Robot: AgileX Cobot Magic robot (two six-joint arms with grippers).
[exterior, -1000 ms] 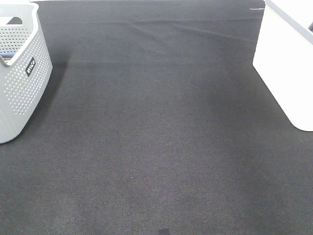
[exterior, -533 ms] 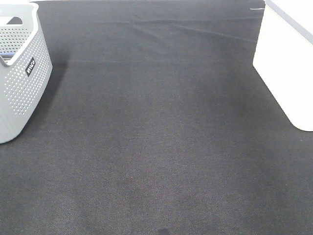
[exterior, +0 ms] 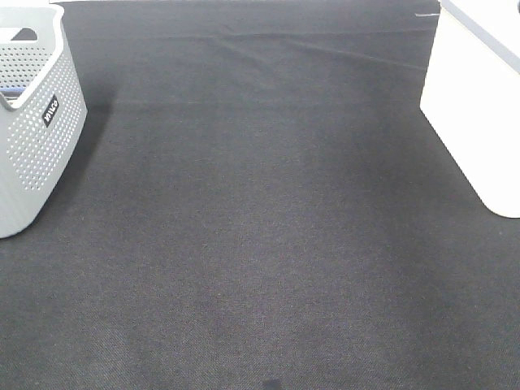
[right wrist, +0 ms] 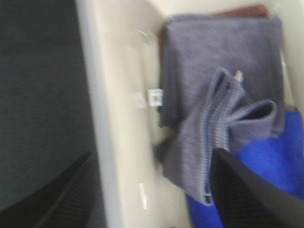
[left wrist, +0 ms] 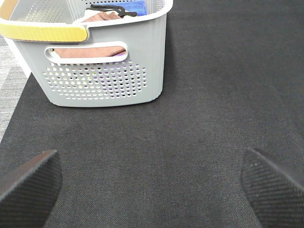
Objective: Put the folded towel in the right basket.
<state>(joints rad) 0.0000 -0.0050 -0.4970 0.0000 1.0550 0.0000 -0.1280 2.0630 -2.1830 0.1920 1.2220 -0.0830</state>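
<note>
**Black mat** (exterior: pixel 260 227): covered the whole work surface, with a faint crease near its far edge.

**Left basket** (exterior: pixel 36 154): grey with perforated walls, at the far left corner of the mat. It held a brown towel (left wrist: pixel 90 51) and a blue cloth (left wrist: pixel 130 6).

**Right basket** (exterior: pixel 471 122): white with plain walls, at the right edge of the mat toward the far corner.

**Folded towel** (right wrist: pixel 213 137): grey with a ribbed edge. It lay inside the right basket close to one wall, partly on a blue item (right wrist: pixel 270 166) and overlapping a flat grey towel (right wrist: pixel 218 52). The right wrist view was blurred.

**Left gripper** (left wrist: pixel 149 166): fingers spread wide with nothing between them, over bare mat just short of the left basket.

**Right gripper** (right wrist: pixel 152 159): over the inside of the right basket, fingers well apart and not clamped on anything. One finger (right wrist: pixel 247 194) overlapped the folded towel's corner in view. Whether they touched could not be told.
</note>
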